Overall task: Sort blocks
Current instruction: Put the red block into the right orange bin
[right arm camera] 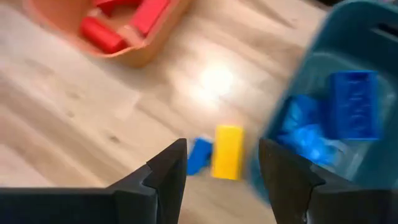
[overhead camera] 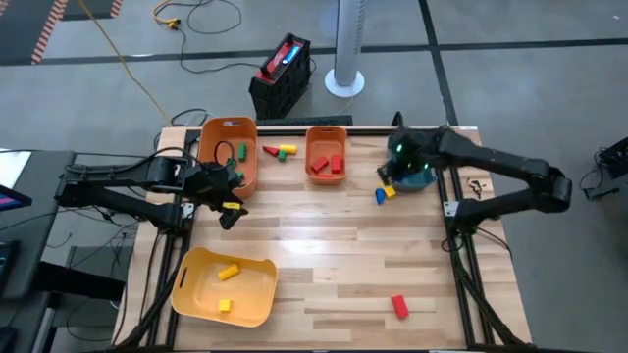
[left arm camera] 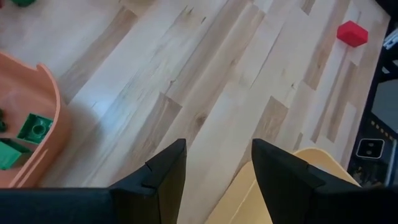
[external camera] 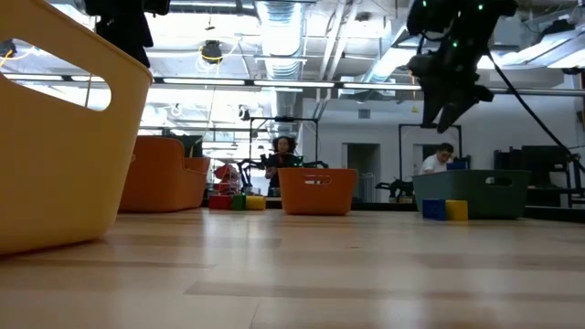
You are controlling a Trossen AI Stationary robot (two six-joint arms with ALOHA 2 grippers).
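- Yellow block [right arm camera: 227, 152] and small blue block [right arm camera: 199, 155] lie side by side on the desk [overhead camera: 334, 245], just beside the teal bin [right arm camera: 336, 118].
- Right claw [right arm camera: 222, 168] hangs above this pair, fingers apart, empty.
- Left claw [left arm camera: 217, 171] hangs open, empty, between the big orange bin [overhead camera: 229, 152] and the yellow bin [overhead camera: 224, 286].
- Red block [overhead camera: 399, 306] lies alone near the desk's front.

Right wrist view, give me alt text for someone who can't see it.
The right gripper, open and empty, hangs above a wooden table over a yellow block lying beside a blue block. Next to them a teal bin holds blue blocks, and farther off an orange bin holds red blocks.
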